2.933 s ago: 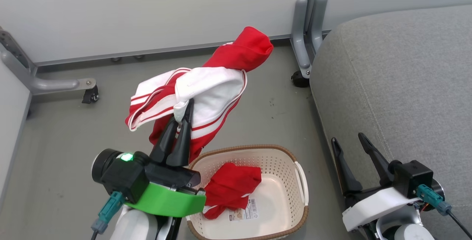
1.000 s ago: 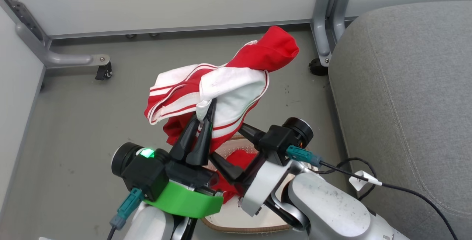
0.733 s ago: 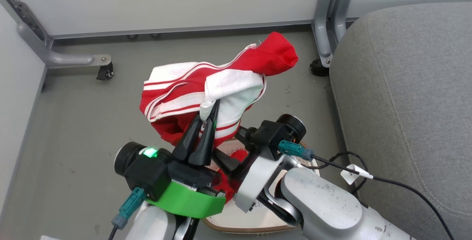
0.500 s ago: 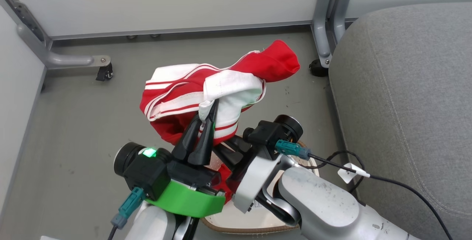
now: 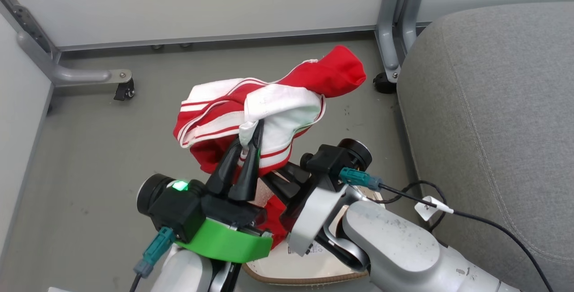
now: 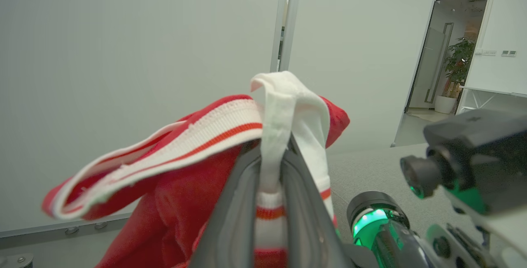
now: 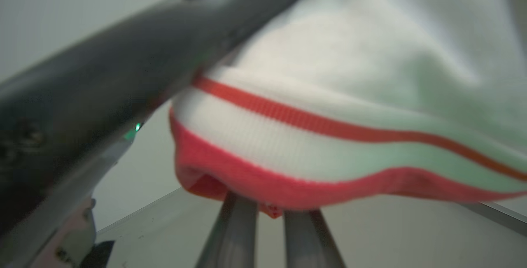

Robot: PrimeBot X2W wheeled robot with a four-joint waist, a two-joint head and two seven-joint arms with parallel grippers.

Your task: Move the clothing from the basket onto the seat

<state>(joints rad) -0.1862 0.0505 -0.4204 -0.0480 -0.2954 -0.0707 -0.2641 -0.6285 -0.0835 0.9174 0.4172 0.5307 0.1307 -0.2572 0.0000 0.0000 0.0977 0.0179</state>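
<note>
My left gripper [image 5: 251, 137] [image 6: 273, 165] is shut on a white fold of the red-and-white striped garment [image 5: 278, 108] [image 6: 185, 185], which it holds up over the basket [image 5: 278, 265]. From the right, my right gripper [image 5: 280, 180] [image 7: 269, 206] reaches in under the hanging cloth. Its two fingers stand close together on the red bottom hem of that garment [image 7: 329, 136]. Between the two arms, the mostly red garment [image 5: 273, 220] shows in the basket, largely covered by them. The grey seat [image 5: 493, 103] takes up the right side.
Grey partition walls stand behind. One metal foot with a caster [image 5: 121, 76] is at the left, and another upright [image 5: 388, 27] with a caster [image 5: 383, 83] stands beside the seat. A black cable with a white tag [image 5: 426, 209] trails from my right wrist.
My right arm has swung from beside the seat to under the held garment, and its fingers have gone from wide apart to close together. The left gripper keeps its hold. The camera shifted slightly.
</note>
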